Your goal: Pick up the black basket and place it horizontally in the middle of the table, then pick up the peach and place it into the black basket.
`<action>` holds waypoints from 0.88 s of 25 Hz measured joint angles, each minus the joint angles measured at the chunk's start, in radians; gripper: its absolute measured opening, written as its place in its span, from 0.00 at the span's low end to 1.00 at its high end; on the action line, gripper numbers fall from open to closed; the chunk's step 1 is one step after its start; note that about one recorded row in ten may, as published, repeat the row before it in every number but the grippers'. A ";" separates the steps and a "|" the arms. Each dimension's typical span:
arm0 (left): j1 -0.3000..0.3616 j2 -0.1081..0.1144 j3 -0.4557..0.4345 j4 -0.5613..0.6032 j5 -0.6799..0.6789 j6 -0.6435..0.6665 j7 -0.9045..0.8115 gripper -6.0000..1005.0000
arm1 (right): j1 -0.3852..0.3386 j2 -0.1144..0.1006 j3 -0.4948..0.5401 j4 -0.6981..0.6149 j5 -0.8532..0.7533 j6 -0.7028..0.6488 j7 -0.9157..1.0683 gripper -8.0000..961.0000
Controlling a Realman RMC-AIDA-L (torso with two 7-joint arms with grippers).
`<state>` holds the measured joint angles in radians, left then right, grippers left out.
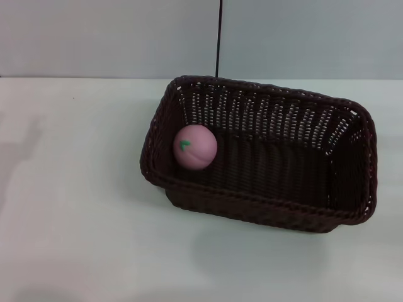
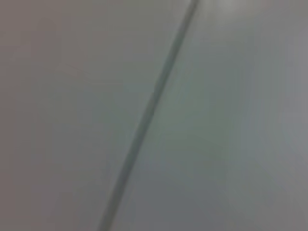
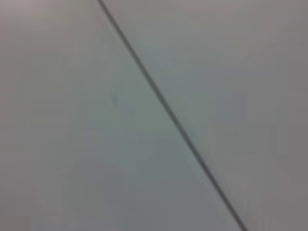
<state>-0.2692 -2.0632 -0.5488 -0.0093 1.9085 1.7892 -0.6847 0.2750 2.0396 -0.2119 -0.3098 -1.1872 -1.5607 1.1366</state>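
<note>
Peach (image 1: 195,146) resting inside the black basket (image 1: 264,207), no gripper in sight.

Neither arm's fingers appear in any view, so their state cannot be told; both wrist views show only a plain pale surface crossed by a thin dark line. The pink fruit sits at the basket's left end, against its wall. The basket lies lengthwise on the white table (image 1: 75,220), right of centre.

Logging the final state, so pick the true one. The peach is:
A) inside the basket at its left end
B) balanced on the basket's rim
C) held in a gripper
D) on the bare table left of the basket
A: the peach rests inside the black basket, against its left wall; no gripper is in view.
</note>
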 joint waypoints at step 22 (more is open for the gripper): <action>0.054 -0.003 -0.117 -0.016 0.005 0.001 0.028 0.55 | -0.021 0.025 0.118 0.010 0.000 0.066 0.000 0.53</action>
<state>-0.2150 -2.0659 -0.6660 -0.0250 1.9132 1.7898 -0.6570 0.2542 2.0647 -0.0937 -0.2995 -1.1873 -1.4952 1.1367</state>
